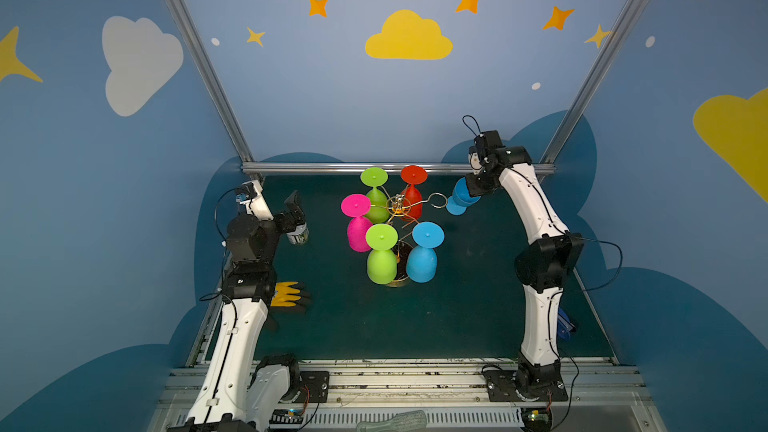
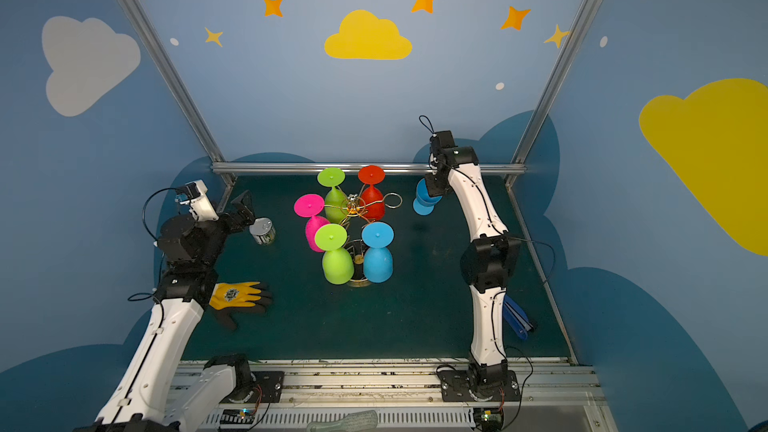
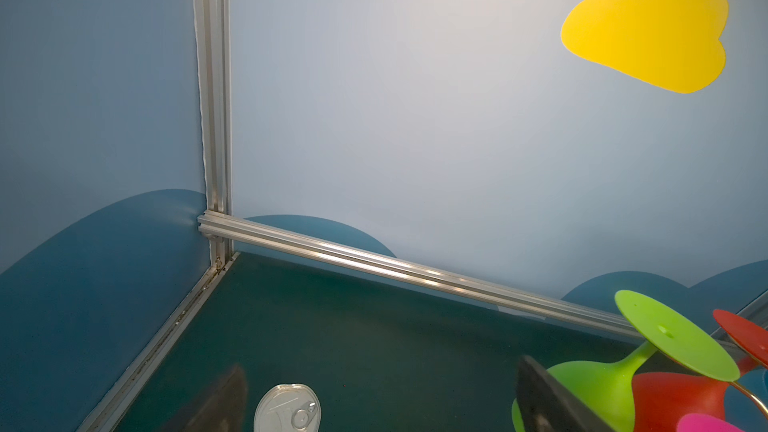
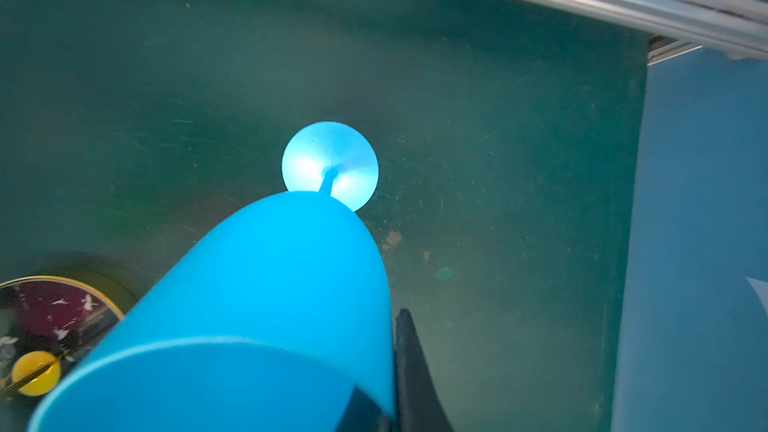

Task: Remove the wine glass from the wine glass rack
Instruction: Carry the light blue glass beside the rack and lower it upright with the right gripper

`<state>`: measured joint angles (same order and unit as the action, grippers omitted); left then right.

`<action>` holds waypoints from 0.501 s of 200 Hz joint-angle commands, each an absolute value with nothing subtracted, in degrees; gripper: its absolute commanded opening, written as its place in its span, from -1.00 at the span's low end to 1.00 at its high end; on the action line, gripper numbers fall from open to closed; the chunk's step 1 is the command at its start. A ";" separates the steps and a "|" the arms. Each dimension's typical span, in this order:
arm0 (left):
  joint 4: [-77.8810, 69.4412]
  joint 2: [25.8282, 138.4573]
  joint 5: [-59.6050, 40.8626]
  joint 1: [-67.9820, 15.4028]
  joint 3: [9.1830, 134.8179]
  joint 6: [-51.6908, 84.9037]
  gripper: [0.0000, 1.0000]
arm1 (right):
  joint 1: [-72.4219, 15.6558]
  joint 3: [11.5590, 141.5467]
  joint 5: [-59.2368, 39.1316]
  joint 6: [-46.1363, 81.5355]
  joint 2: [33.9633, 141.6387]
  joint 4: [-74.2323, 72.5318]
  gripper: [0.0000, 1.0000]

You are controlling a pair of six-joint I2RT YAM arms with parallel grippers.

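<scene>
Crowding the rack hang five coloured glasses.

Gold wine glass rack; blue wine glass; teal table; yellow-black glove.

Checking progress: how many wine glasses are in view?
6. Five hang on the rack: back green, red, pink, front green, front blue. Another blue glass is in the right gripper, off it. None looks hidden.

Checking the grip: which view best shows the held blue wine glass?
Right wrist view: the blue wine glass fills it, bowl, stem and foot visible. Both top views show it small, partly behind the right gripper. Left wrist view misses it.
</scene>
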<state>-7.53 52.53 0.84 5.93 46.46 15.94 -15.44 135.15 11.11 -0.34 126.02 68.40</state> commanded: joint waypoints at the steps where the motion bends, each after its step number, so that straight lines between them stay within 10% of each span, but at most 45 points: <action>1: -9.36 51.26 1.15 6.24 45.70 16.75 0.97 | -16.40 136.82 12.33 -0.95 128.65 70.22 -1.00; 100: -9.76 51.55 -0.35 6.24 45.53 16.97 0.95 | -16.55 138.49 11.54 -1.40 134.94 69.42 -1.00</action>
<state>-8.21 51.75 0.51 6.00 45.74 16.60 -16.60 137.25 12.82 -1.54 132.53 68.38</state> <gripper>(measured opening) 0.976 0.051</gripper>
